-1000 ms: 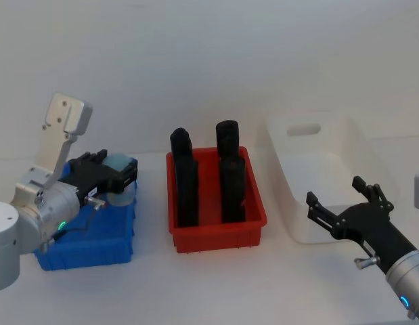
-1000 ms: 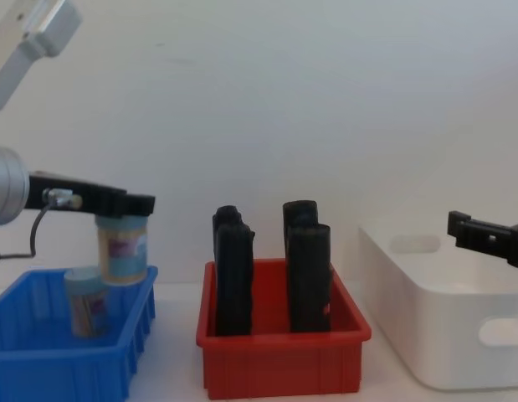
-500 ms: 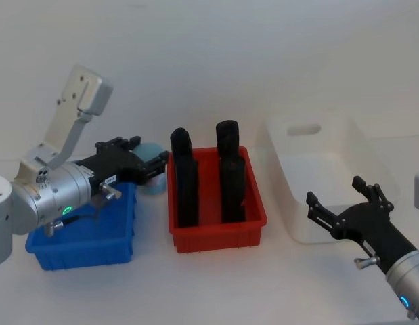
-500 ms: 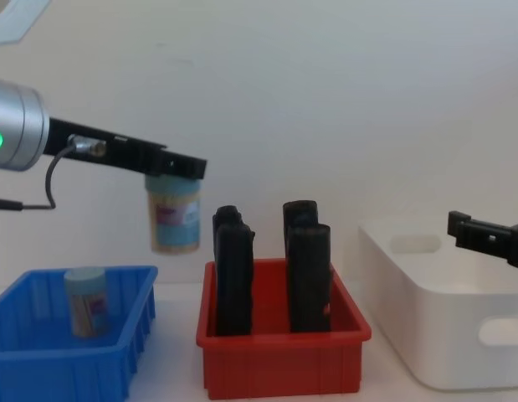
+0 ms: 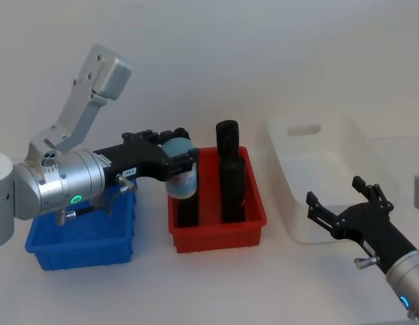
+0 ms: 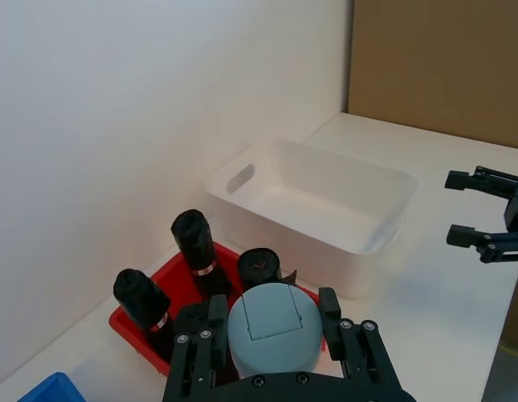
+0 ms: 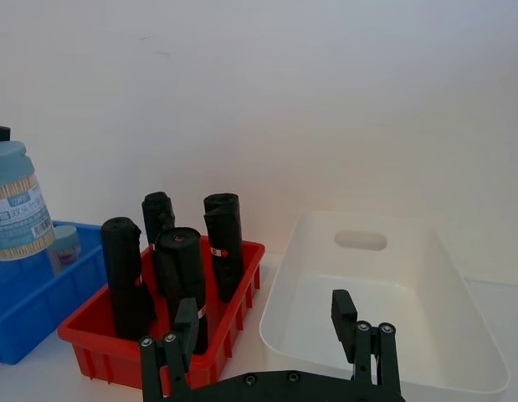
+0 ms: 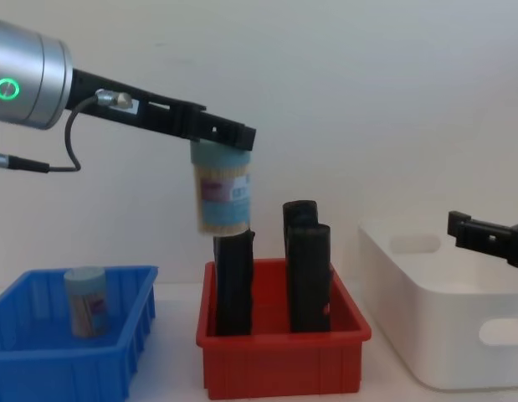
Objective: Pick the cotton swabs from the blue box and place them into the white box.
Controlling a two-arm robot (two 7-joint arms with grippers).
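Left pincer [image 5: 179,150] clamped, raised; right pincer [image 5: 334,191] spread.

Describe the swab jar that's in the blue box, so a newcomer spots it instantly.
Find the blue box on the robot's left, beside the red bin. One small pale-lidded jar stands upright inside it. Its twin hangs in the left pincer above the red bin; this one sits unheld.

Red bin [image 5: 219,235] of black rolls [image 5: 227,137] sits mid-tabletop [image 5: 216,288] on my head camera.
I count four rolls standing upright inside it, two in front and two behind, before a plain white wall [image 5: 250,47]. On my left wrist feed, a brown panel [image 6: 443,67] meets that wall.
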